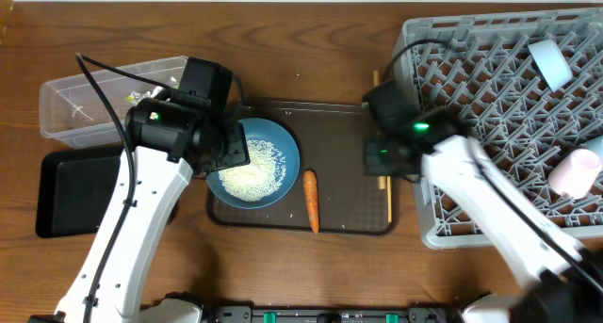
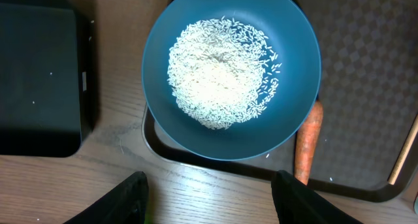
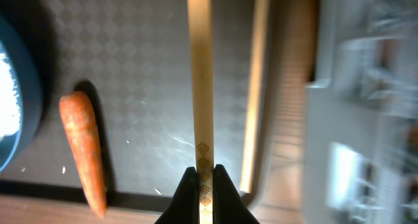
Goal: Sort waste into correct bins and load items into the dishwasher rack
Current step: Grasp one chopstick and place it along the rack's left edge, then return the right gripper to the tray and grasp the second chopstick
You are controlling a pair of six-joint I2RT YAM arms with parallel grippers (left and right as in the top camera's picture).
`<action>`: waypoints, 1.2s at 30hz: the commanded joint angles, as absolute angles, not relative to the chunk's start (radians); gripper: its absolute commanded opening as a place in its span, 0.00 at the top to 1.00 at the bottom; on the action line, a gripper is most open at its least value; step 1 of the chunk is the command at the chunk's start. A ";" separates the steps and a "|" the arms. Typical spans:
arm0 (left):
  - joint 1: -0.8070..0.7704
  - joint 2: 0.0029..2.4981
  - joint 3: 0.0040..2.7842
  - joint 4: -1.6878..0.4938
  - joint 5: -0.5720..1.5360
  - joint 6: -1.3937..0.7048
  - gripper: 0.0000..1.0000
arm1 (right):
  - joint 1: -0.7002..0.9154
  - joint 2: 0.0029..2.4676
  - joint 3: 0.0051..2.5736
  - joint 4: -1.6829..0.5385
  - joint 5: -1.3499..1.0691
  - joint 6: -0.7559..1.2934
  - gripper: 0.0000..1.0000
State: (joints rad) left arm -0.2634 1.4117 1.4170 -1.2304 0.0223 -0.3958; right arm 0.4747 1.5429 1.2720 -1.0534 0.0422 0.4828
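Observation:
A wide blue bowl (image 1: 252, 163) (image 2: 232, 74) holding a heap of white rice (image 2: 219, 74) sits at the left of the dark-brown serving tray (image 1: 349, 125). An orange carrot (image 1: 310, 199) (image 2: 308, 142) (image 3: 83, 152) lies beside it. My left gripper (image 1: 221, 146) (image 2: 209, 198) hovers open over the bowl's near side with nothing between its fingers. My right gripper (image 1: 382, 161) (image 3: 204, 175) is shut on a wooden chopstick (image 3: 200, 87) at the tray's right edge. A second chopstick (image 3: 256, 87) (image 1: 386, 199) lies alongside, just right of the held one.
The grey dishwasher rack (image 1: 509, 97) fills the right side, with a light-blue cup (image 1: 548, 61) and a white-pink cup (image 1: 577, 172) in it. A clear tub (image 1: 94, 102) stands at the far left, with a black tray (image 1: 71, 191) (image 2: 39, 74) in front of it.

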 commanded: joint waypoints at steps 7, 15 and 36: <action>-0.258 1.411 1.411 -1.234 0.010 -0.403 0.39 | 0.287 1.510 1.237 -1.168 0.056 0.045 0.99; -0.258 1.411 1.411 -1.235 0.010 -0.403 0.38 | 0.208 1.512 1.192 -1.125 0.067 0.044 0.99; -0.258 1.411 1.411 -1.235 0.010 -0.403 0.39 | 0.184 1.528 1.166 -1.093 0.105 0.099 0.87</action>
State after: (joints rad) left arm -0.2634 1.4117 1.4170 -1.2304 0.0223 -0.3958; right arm 0.1902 1.5238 1.1599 -1.0943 0.0986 0.0731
